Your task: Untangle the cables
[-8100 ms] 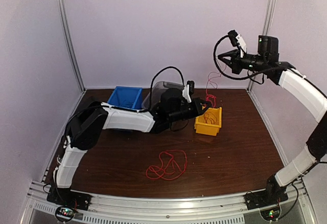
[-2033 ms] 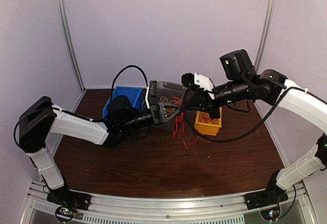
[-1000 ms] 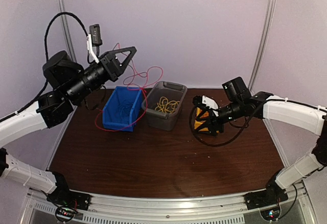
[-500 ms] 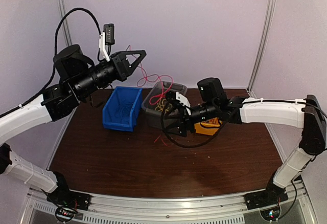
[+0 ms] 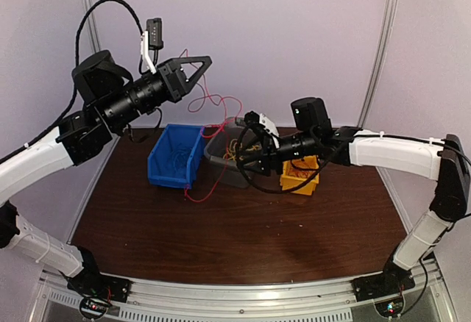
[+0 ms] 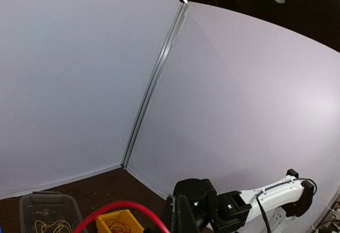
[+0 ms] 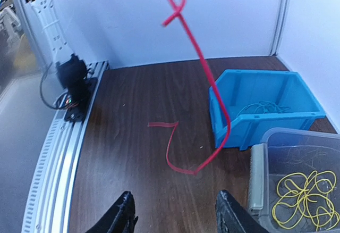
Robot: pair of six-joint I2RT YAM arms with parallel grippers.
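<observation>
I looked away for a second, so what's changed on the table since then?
The right claw, open, swung left from the yellow bin over to the grey bin. The left claw stays raised, shut on the red cable. The blue bin and both others stayed put.

Bright, even light, soft focus

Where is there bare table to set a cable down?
The near half of the table, from the bins to the front rail, is bare; so is the strip right of the yellow bin. Crowded: the back row, with blue bin, grey bin, right gripper, hanging red cable.
</observation>
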